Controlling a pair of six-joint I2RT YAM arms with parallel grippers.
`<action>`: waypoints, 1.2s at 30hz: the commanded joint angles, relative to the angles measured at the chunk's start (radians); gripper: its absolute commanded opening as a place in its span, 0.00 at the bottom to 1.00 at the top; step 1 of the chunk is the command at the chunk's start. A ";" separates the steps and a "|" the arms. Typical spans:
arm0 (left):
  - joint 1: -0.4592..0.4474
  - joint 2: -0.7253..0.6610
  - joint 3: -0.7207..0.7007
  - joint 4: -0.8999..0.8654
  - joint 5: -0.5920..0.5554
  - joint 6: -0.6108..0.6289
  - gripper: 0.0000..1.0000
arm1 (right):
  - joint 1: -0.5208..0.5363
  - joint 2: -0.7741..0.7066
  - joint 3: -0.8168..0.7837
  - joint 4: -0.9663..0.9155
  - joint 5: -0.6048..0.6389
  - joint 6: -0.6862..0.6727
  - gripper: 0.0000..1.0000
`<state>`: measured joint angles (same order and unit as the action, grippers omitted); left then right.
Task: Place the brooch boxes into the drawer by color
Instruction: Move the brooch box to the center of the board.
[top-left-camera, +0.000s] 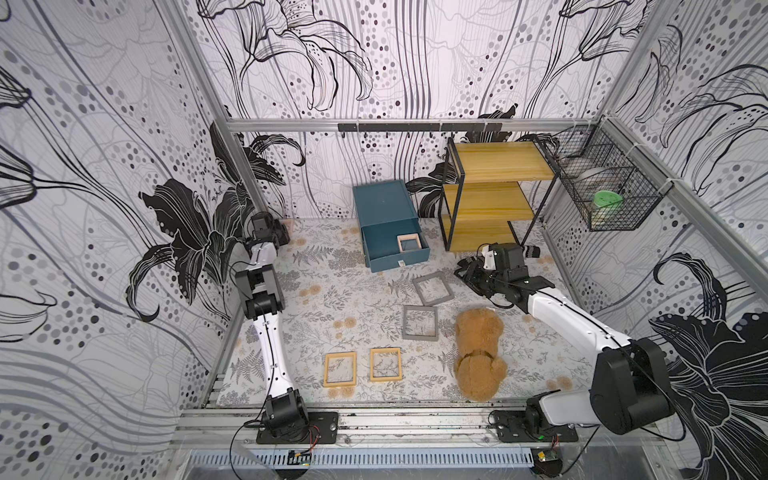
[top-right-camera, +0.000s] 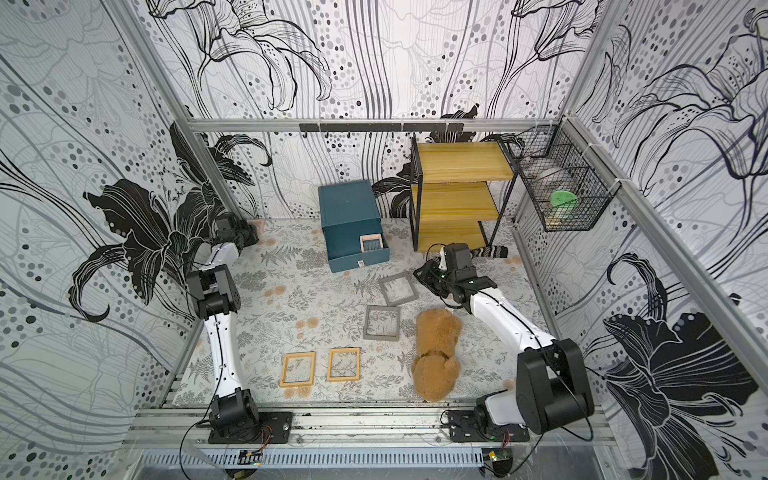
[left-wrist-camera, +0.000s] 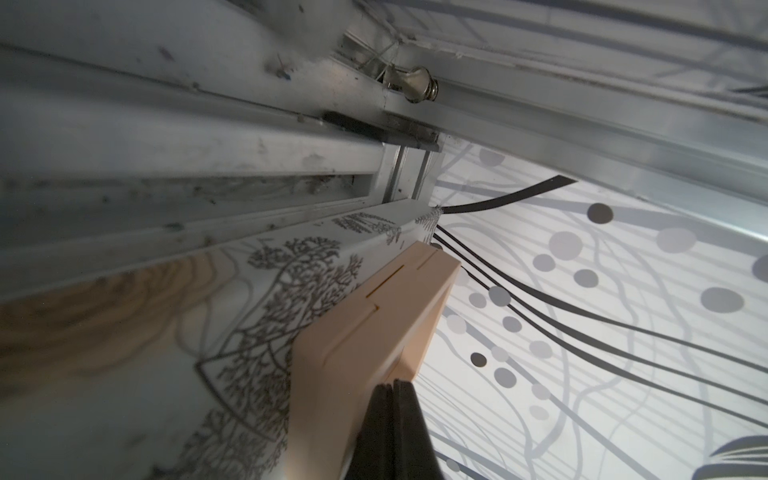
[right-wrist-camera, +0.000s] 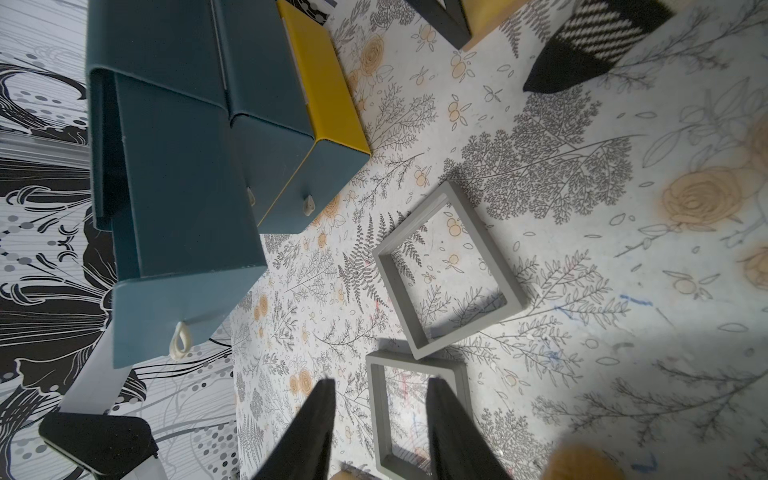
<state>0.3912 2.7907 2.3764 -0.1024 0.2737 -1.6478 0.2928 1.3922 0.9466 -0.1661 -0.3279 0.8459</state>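
Yellow-wood rack was seen just right of the teal chest, whose top drawer was drawn out toward the front. A bear was laid face down, well in front and right of the chest. The right gripper was held in front and right of the chest, its fingers parted with nothing between them. The left gripper was set well left of the chest, fingers pressed together at the rim of a pink box; whether that box was gripped could not be told. A far grey box and a near grey box were laid in front of the chest, with a left yellow box and a right yellow box farther front. Another pink box was laid inside the drawer, by its right wall.
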 joint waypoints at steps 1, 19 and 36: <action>-0.008 -0.002 0.017 -0.117 0.037 0.016 0.00 | -0.004 0.002 0.009 -0.019 0.001 -0.005 0.41; -0.023 -0.235 -0.237 -0.369 0.067 0.148 0.00 | -0.004 -0.001 0.021 -0.017 -0.003 -0.020 0.41; -0.064 -0.395 -0.082 -0.721 -0.150 0.474 0.16 | -0.004 -0.012 0.017 0.006 -0.020 -0.022 0.41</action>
<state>0.3233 2.3917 2.1754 -0.7143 0.2405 -1.2942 0.2928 1.3922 0.9470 -0.1677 -0.3359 0.8448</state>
